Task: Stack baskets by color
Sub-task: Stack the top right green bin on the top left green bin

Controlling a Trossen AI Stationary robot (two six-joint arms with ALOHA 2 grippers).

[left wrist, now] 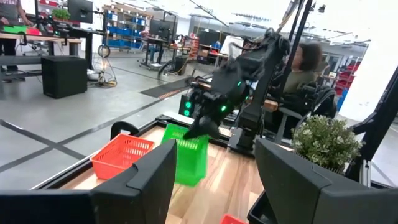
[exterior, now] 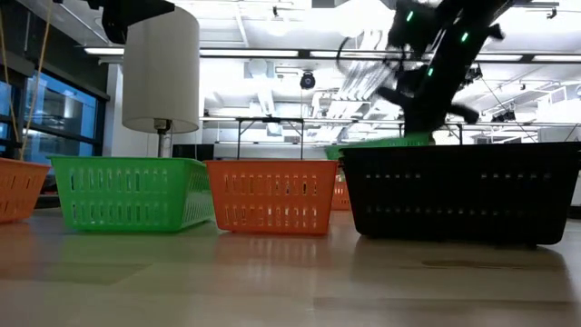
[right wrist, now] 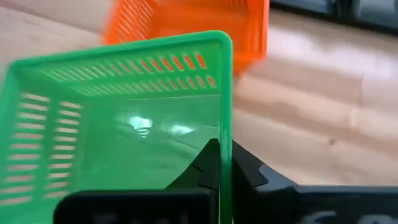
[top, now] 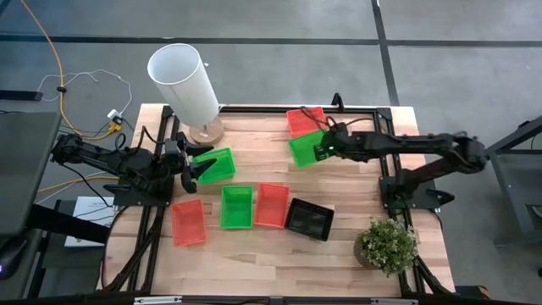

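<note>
My right gripper (top: 324, 146) is shut on a green basket (top: 305, 149) at the table's far right, just in front of a red basket (top: 305, 119). The left wrist view shows that green basket (left wrist: 186, 155) tilted below the gripper. My left gripper (top: 193, 167) stands open and level at the left edge of a second green basket (top: 217, 164), with nothing between its fingers. On the near half of the table a red basket (top: 188, 222), a green one (top: 236, 207), another red one (top: 271, 204) and a black one (top: 308, 219) rest on their bottoms in a row. My right gripper pinches the green basket's side wall at its rim (right wrist: 225, 118), one finger inside the basket and one outside. The fingers (right wrist: 208, 165) slant down from the table's right side. The basket hangs tilted below them, lifted off the table.
A tall white cylinder (top: 182, 80) on a round wooden foot stands at the far left. A potted plant (top: 387, 244) sits at the near right corner. Bare wood lies along the near edge and between the two green baskets. A person sits beyond the table (left wrist: 305, 68).
</note>
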